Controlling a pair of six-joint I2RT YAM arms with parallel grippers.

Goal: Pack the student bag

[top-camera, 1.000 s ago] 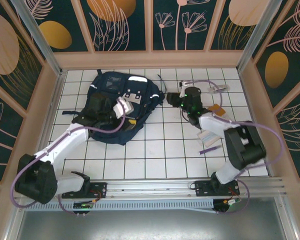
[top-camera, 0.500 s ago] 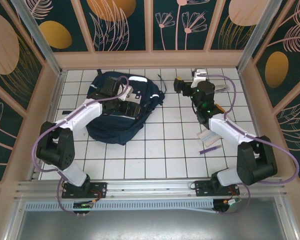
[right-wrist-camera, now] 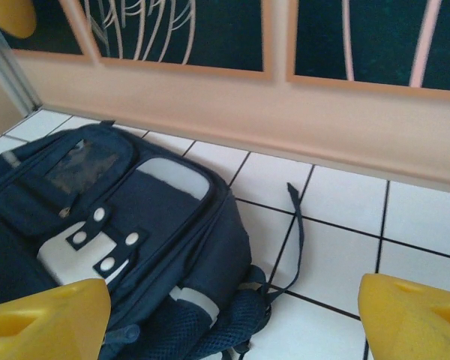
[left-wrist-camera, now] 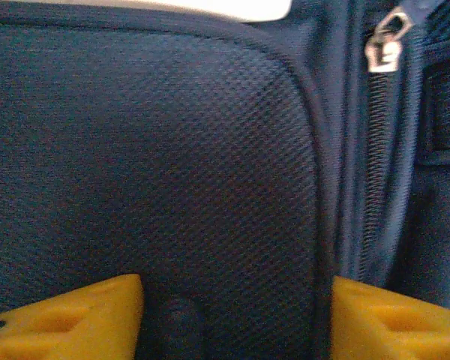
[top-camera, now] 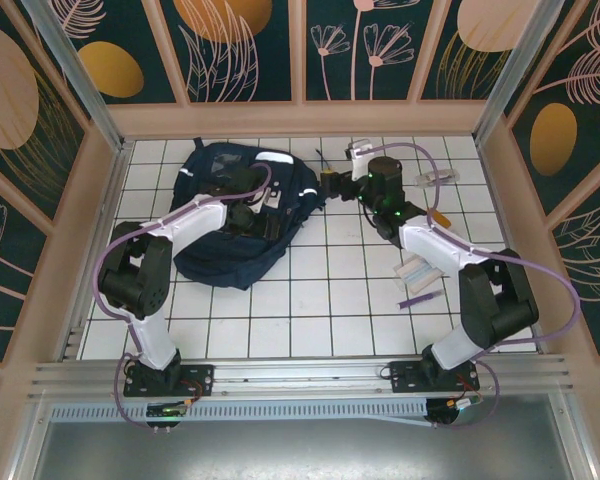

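1. The left gripper [top-camera: 244,213] hangs low over the bag [top-camera: 220,262], close to the cloth. Its yellow fingers [left-wrist-camera: 75,315] are spread wide with nothing pinched, and navy weave lies right beneath them.
2. The bag lies flat on the tiled table [top-camera: 330,310], front side up. It is directly under the left gripper. From the right gripper it is ahead, to the left and lower. Its long axis runs roughly near to far, with the far end leaning toward the right arm.
3. A zip pull [left-wrist-camera: 385,46] sits ahead and to the right of the left fingers. Its track runs back alongside the right-hand finger. The teeth look closed there, so I'd guess an opening has to be made before anything goes in.
4. The right gripper [top-camera: 330,184] hovers just off the bag's right edge. Its jaws are apart and empty. A thin dark strap [right-wrist-camera: 294,225] trails across the tiles ahead of it, between the two fingers' lines.
5. A pale packet [top-camera: 418,270] and a purple pen [top-camera: 420,299] lie behind the right gripper, beside its forearm and well apart from the bag.
6. The left arm is plainly the nearer one and is already over the fabric. To my eye the next move turns on the zip, which lies just right of its fingers and runs along the bag's length.
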